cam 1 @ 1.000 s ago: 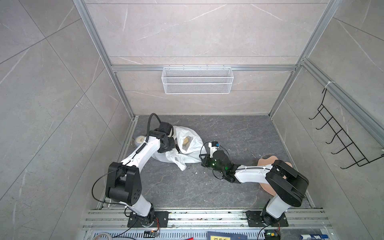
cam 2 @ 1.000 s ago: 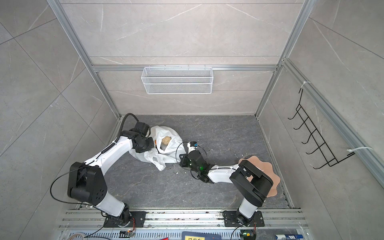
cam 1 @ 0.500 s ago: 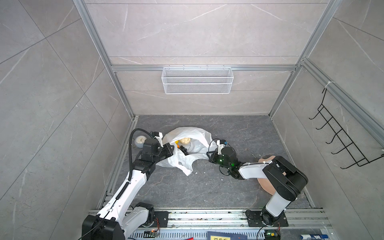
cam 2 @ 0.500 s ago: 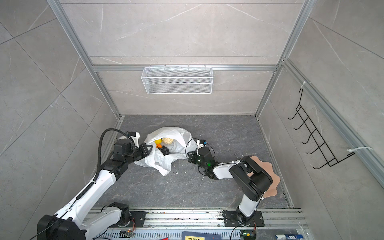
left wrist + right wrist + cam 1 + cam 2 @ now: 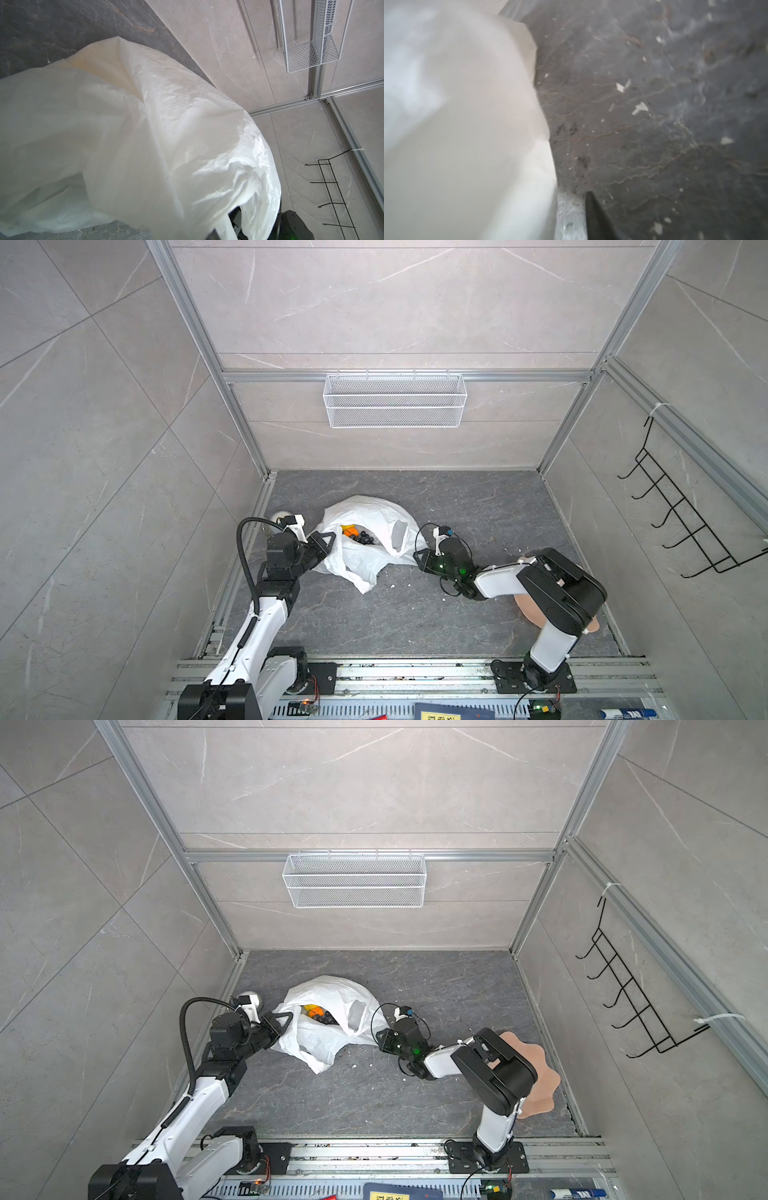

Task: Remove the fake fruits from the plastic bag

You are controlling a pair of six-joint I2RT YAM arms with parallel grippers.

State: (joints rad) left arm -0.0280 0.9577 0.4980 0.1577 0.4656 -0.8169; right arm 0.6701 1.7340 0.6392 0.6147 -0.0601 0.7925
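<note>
- While the plastic bag (image 5: pixel 365 568) lay slumped, mouth open, on the dark marble tabletop (image 5: pixel 478 506), the L gripper (image 5: pixel 328 540) sat at its left rim w/ jaws together, pinching the thin film and holding that edge raised.
- Bag was crinkly white, translucent; it filled most of the left wrist view, no contents visible from there.
- Fake fruits (image 5: pixel 356 533) were inside the bag, seen through the mouth in both top views: an orange piece (image 5: pixel 350 529), a bit of yellow beside it, a dark grape bunch (image 5: pixel 365 538) touching them. Other pieces, if any, hidden under the film.
- One loop handle (image 5: pixel 399 536) stood up on the bag's right side.
- Wire-mesh basket (image 5: pixel 395 402) hung on the back wall, well apart from the bag.
- White scraps (image 5: pixel 392 585) lay on the tabletop near the bag's front.
- R gripper (image 5: pixel 419 560) was low at the bag's right edge, touching or just beside it; right wrist view was blurred, w/ one dark fingertip (image 5: pixel 591 209) next to the white film, so can't tell if jaws were apart or pinching.
- Pink plate (image 5: pixel 540 1085) lay near the right wall, partly hidden by the R arm (image 5: pixel 494 1073); visible part carried no fruit.
- Black hook rack (image 5: pixel 681 522) hung on the right wall.
</note>
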